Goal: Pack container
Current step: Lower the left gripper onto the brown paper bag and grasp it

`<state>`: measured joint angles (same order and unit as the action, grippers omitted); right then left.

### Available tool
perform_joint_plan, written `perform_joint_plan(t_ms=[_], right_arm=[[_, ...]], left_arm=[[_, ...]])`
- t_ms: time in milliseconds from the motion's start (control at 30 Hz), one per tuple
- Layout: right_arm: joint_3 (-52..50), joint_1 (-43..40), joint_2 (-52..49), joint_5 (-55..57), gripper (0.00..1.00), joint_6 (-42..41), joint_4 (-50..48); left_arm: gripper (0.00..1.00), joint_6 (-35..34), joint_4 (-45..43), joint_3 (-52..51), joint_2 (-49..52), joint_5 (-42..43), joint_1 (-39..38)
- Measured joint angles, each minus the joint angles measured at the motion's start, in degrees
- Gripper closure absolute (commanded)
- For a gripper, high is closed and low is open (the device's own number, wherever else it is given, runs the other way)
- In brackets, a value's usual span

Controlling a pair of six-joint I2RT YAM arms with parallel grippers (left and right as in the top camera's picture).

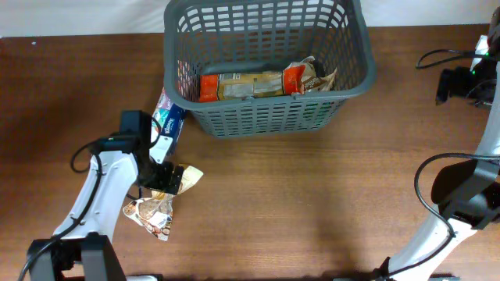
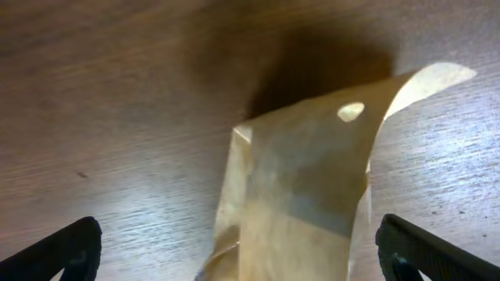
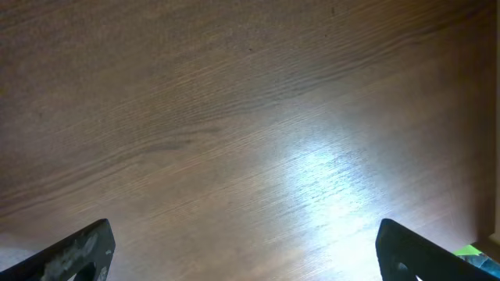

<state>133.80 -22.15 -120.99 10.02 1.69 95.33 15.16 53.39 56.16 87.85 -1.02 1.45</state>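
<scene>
The dark grey basket point(image 1: 353, 48) stands at the back middle of the table and holds an orange and tan packet point(image 1: 250, 84). My left gripper point(image 1: 166, 179) is open, low over a tan packet point(image 1: 190, 176), which fills the space between its fingers in the left wrist view point(image 2: 301, 203). The packet's front end is brown and printed. A blue and white packet point(image 1: 168, 121) lies by the basket's front left corner. My right gripper point(image 3: 242, 250) is open and empty over bare wood; in the overhead view it is at the far right edge point(image 1: 476, 74).
Black cables point(image 1: 437, 56) loop above the table at the far right near the right arm. The right arm's base point(image 1: 461, 195) stands at the right front.
</scene>
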Motion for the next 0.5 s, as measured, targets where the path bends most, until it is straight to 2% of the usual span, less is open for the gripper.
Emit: perform_joint_plan(t_ms=[200,500], right_arm=[[0.00,0.00,0.00,0.00,0.01,0.00,0.00],[0.00,0.00,0.00,0.00,0.01,0.00,0.00]], left_arm=[[0.01,0.00,-0.76,-3.63,0.00,1.09,0.00],[0.01,0.00,-7.08,-6.47,0.02,1.27,0.00]])
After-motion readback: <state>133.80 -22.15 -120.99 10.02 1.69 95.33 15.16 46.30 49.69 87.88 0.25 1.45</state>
